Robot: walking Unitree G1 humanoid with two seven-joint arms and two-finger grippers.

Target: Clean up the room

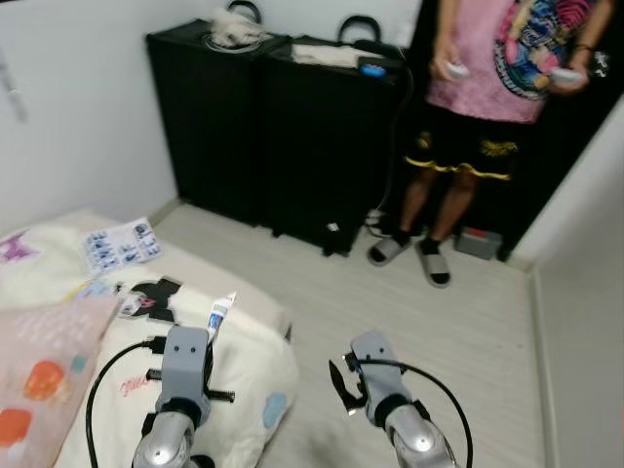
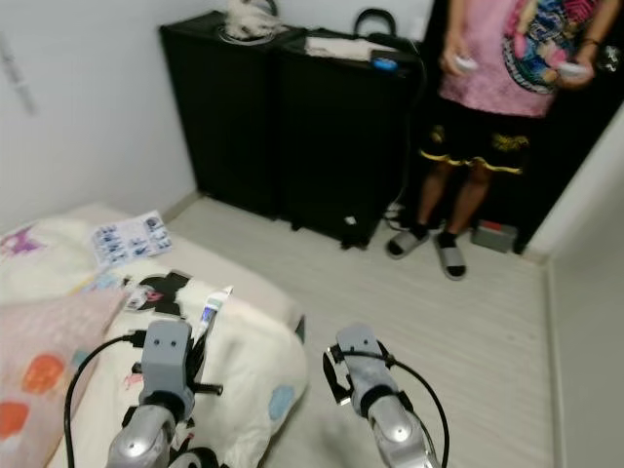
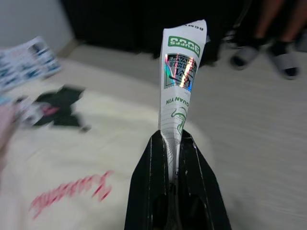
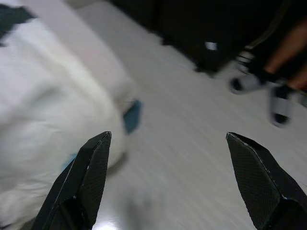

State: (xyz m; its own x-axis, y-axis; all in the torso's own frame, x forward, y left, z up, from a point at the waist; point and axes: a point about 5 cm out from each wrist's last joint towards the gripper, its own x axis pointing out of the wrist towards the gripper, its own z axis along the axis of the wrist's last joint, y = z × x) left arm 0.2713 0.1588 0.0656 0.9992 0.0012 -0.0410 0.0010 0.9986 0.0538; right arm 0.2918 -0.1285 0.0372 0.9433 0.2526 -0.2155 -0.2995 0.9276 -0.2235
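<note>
We carry the wrapper (image 3: 181,72) pinched upright in our left gripper (image 3: 174,143) over the bed's (image 1: 255,336) floor-side edge; right gripper (image 4: 168,177) spread, empty. Keep the pinch firm while turning.

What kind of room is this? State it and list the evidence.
Most likely a bedroom in a home. A low mattress with a cream blanket and a pink pillow lies on the pale floor, and two tall black cabinets stand against the white wall.
</note>
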